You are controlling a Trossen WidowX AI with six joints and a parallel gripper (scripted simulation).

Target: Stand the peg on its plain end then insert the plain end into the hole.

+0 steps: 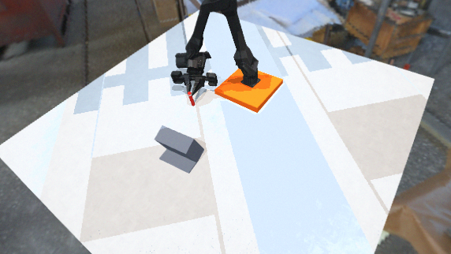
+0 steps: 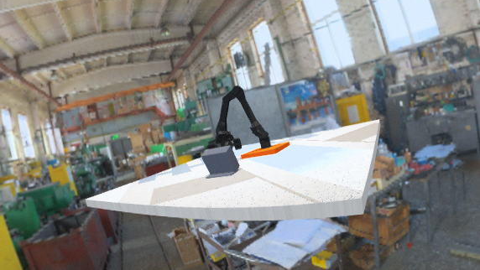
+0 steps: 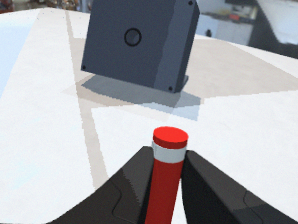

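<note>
The red peg [image 1: 191,100] [image 3: 165,192] is held between the fingertips of my gripper [image 1: 191,94] [image 3: 166,157], which is shut on it. In the wrist view its white band [image 3: 169,153] and red end cap stand just past the fingertips, and the shaft runs back between the fingers. In the top view the peg is tilted; whether it touches the table cannot be told. The dark grey sloped panel [image 1: 177,140] [image 2: 221,163] [image 3: 112,50] stands apart from the peg. Its ringed hole [image 3: 132,37] shows in the wrist view. In the exterior view the panel hides the fingertips and peg.
The arm's orange base plate [image 1: 258,97] [image 2: 268,150] lies beside the gripper, to its right in the top view. The panel's grey foot [image 1: 178,162] rests on the patterned table [image 1: 284,177] [image 2: 294,179]. The table's edges show in the top and exterior views.
</note>
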